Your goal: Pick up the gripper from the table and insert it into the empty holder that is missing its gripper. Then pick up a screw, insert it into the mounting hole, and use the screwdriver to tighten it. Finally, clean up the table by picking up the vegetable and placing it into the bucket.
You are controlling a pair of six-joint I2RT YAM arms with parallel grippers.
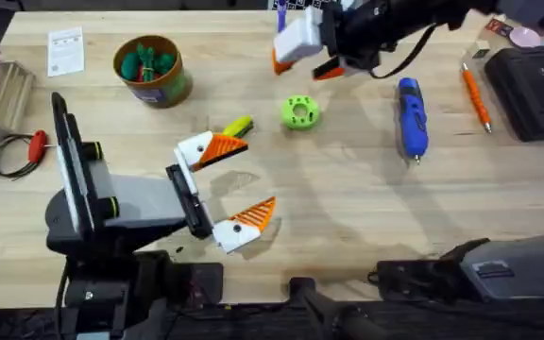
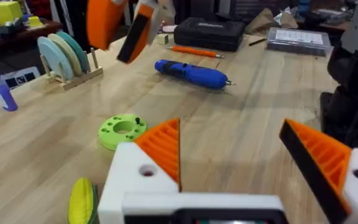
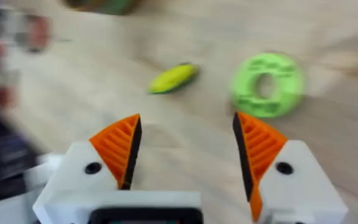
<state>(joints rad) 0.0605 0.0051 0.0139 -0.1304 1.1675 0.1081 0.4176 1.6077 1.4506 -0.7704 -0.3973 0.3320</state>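
The vegetable, a yellow corn cob (image 1: pixel 237 126) with a green husk, lies on the table mid-left, just beyond my left gripper (image 1: pixel 258 175). That gripper is open and empty, with an orange pad on each white holder (image 1: pixel 196 149). The left wrist view shows the cob (image 2: pixel 82 200) beside its fingers. My right gripper (image 1: pixel 302 64) hovers above the far middle of the table, open and empty (image 3: pixel 185 124), also with both orange pads. The bucket (image 1: pixel 149 68) stands far left with green toy vegetables inside. The blue screwdriver (image 1: pixel 412 115) lies at the right. The loose gripper is already in its holder on my left gripper.
A bright green disc with holes (image 1: pixel 299 112) lies between the cob and the screwdriver. An orange pen (image 1: pixel 475 94) and a black case (image 1: pixel 536 90) sit far right. A red-handled tool (image 1: pixel 36 144) and a paper card (image 1: pixel 66 49) are at the left.
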